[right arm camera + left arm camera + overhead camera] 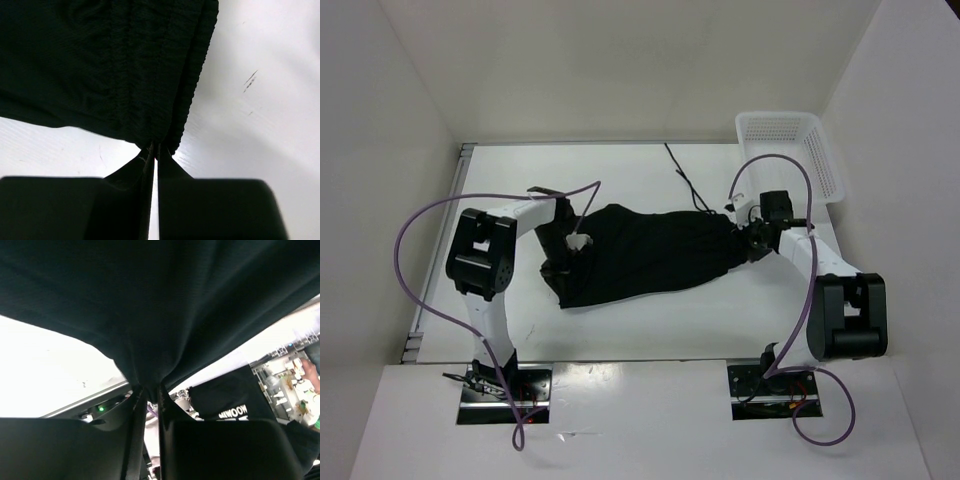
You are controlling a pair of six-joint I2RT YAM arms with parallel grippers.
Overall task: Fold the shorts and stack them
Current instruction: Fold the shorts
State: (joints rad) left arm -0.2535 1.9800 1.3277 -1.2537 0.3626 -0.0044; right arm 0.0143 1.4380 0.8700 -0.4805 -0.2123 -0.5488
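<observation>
White walls [620, 70] w/ white table [650, 325]

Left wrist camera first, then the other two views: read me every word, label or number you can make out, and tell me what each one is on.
"MOOMIN": white letters, seen upside down, on a black object in the background behind the hanging shorts, left wrist view.
A second line of white lettering next to it is cut off and unreadable.
Top external and right wrist views: no readable text.
</observation>
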